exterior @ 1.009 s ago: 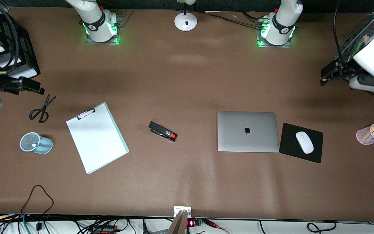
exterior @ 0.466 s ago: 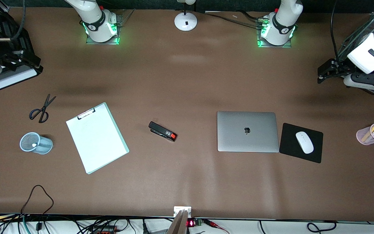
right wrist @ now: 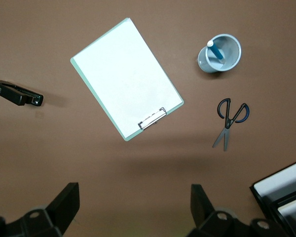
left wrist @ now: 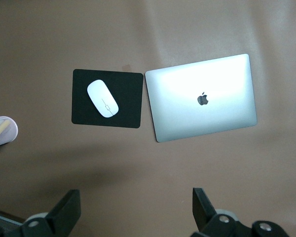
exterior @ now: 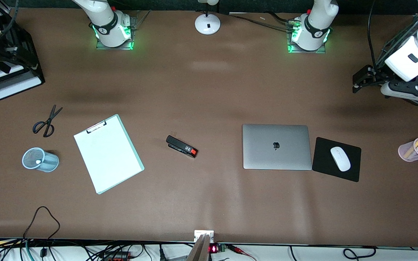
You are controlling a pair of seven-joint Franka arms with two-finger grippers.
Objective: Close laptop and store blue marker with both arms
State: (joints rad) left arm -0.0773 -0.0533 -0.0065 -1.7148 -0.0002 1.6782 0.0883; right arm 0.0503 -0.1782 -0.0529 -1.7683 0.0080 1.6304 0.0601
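From my station the surface (exterior: 209, 90) is evenly and fairly brightly lit from above, with pale streaks of sheen across the brown and soft, wide arm shadows near both ends. In the left wrist view the laptop (left wrist: 202, 97) lid glares almost white toward its middle, and a broad dim shadow band lies across the surface under that camera; the right wrist view shows the clipboard (right wrist: 127, 78) paper bright but not washed out. Everything I see is sharp, and green lights glow at both arm bases.
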